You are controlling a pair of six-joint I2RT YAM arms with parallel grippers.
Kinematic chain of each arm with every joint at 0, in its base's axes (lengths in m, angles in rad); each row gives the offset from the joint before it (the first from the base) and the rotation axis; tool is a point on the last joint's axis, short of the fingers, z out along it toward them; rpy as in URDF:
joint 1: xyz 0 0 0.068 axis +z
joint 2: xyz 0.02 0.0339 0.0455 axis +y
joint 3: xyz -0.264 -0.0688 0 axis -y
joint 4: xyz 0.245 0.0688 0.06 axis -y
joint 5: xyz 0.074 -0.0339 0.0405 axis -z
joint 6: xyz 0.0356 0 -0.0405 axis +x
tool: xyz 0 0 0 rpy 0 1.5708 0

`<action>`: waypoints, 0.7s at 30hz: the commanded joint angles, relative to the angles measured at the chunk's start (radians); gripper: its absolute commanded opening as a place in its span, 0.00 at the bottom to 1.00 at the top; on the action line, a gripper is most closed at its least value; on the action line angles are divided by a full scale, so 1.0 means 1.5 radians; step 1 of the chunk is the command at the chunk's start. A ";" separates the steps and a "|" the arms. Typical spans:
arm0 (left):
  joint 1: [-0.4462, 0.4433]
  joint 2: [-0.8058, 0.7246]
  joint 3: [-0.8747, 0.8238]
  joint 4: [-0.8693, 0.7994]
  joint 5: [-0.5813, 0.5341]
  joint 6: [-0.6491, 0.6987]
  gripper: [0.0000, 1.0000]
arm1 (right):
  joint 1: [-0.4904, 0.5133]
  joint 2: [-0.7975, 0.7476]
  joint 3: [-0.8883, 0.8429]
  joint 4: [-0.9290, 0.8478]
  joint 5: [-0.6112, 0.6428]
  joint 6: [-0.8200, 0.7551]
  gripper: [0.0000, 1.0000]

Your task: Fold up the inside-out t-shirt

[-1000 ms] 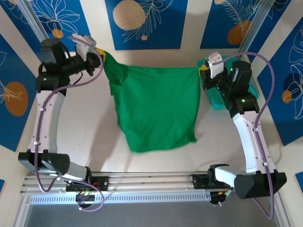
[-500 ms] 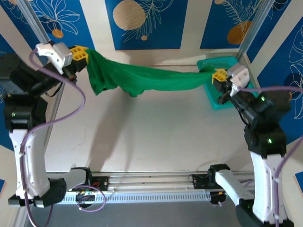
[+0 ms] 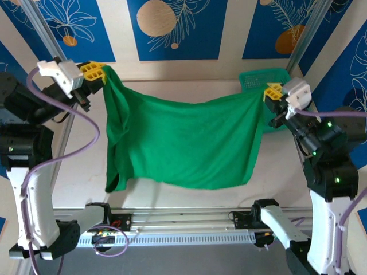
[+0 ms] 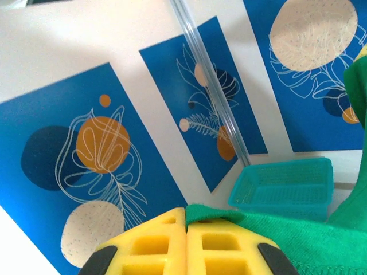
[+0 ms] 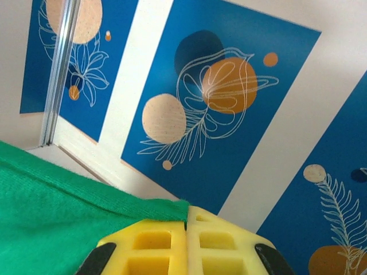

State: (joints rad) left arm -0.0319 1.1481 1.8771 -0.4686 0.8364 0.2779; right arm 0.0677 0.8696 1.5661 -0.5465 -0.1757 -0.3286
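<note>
Green shirt [image 3: 183, 143] is strung up in the air between the two arms, pretty much like laundry on a line. The left gripper [image 3: 94, 71] is clamped tight on the top left corner, up high over the back left of the table [image 3: 80, 172]. The right gripper [image 3: 274, 91] is pinched just as tight on the top right corner, over at the back right. From each wrist camera you can see the yellow fingers [image 4: 155, 246] pressed flat together, with a bit of green cloth squeezed out right at the tips, so both are definitely holding fabric.

The top edge sags a little in the middle between the two grips. The cloth hangs down as one wide sheet, wrinkly, with its bottom edge curving toward the near side of the table. On the left side there's a narrower flap folded over that dangles lower than the rest. Can't tell from here whether the bottom hem touches the table or just floats above it.

A teal basket [image 3: 261, 77] sits in the back right corner, just behind the right gripper and the shirt corner it holds. Blue leaf-print panels [image 3: 172, 28] line the walls.
</note>
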 commanded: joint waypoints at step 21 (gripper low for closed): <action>0.024 0.381 0.348 0.097 0.032 -0.013 0.00 | -0.108 0.360 0.122 0.215 -0.094 0.088 0.00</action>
State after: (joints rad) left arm -0.0120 1.7294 2.2768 -0.3862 0.8570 0.2440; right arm -0.0525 1.4124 1.6550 -0.3134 -0.2558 -0.2516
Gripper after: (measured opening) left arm 0.054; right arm 0.050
